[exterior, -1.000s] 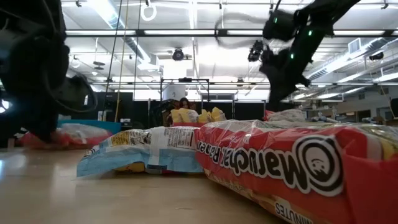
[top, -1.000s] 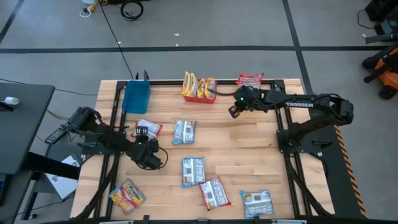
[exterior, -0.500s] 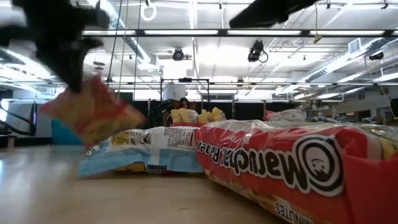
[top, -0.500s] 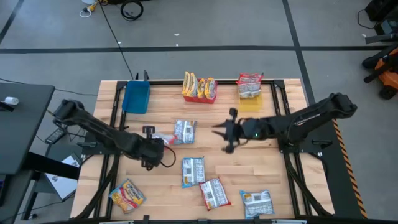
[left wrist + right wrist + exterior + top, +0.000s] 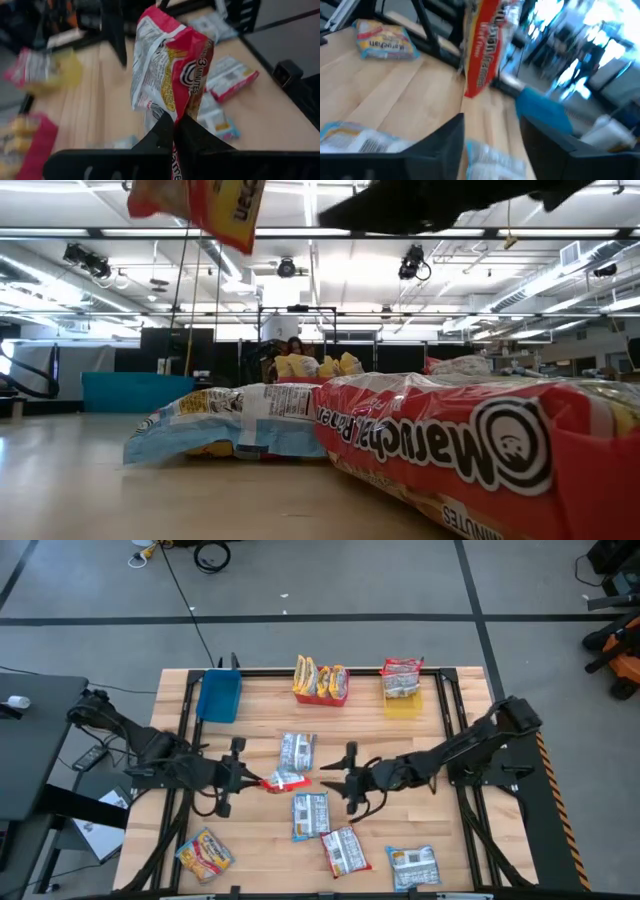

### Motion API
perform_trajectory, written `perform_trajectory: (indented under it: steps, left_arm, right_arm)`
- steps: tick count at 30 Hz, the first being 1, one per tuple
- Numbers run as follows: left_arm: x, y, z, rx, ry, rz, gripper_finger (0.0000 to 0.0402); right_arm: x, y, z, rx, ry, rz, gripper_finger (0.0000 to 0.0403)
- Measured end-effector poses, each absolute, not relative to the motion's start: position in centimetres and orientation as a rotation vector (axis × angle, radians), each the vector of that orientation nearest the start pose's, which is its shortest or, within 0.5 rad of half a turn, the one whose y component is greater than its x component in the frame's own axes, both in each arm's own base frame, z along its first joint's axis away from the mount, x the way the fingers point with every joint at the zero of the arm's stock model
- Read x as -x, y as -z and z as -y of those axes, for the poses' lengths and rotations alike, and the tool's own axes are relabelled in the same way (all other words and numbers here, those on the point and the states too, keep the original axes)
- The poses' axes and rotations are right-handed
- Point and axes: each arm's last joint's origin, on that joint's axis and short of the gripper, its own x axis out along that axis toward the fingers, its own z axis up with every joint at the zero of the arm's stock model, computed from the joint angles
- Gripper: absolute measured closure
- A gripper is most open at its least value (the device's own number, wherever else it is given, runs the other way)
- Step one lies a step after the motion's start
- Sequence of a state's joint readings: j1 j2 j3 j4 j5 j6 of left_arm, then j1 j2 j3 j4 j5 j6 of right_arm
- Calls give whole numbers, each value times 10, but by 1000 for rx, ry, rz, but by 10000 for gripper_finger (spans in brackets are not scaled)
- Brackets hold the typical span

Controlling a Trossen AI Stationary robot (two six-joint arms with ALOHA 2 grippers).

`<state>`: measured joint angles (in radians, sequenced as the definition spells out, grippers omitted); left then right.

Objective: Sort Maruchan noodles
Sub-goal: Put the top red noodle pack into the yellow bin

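A red-and-white Maruchan noodles packet hangs in the air over the table's middle, with my left gripper shut on it. The same packet fills the left wrist view and shows high up in the low view. My right gripper faces it from the table's right, open; the packet lies ahead of its fingers, apart from them. Other packets lie flat on the wood: blue ones, a red one, a yellow one. My left gripper pinches one end edge of the red packet between its two shut fingers. The fingers come nearly level from the table's left. The packet stands out beyond the fingertips, crumpled at the pinch and lifted clear of the table.
Three bins stand along the far edge: a blue bin, a red bin with yellow packets, a yellow bin with a red packet. A large red packet lies close before the low camera.
My left gripper has risen from the table with the red packet and tipped from pointing down to almost level, carrying it toward the middle. My right gripper has swung from the far bins toward the table's middle, turned toward the packet, and opened.
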<state>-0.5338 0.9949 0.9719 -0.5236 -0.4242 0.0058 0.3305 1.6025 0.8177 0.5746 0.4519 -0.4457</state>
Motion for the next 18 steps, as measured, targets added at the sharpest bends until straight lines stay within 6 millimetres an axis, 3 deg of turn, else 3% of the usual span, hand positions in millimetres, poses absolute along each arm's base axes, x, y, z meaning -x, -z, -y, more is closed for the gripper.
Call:
perform_trajectory:
  steps: [6,9,18]
  left_arm:
    - [-185,-339,96,-292,132,-381,393]
    - [-186,-343,97,-316,137,-341,393]
    - [-197,-344,96,-350,152,-298,394]
  right_arm:
    - [-337,-215,-103,575,115,16,133]
    - [-342,-218,-105,551,76,54,108]
    - [-353,-242,-105,475,13,152,100]
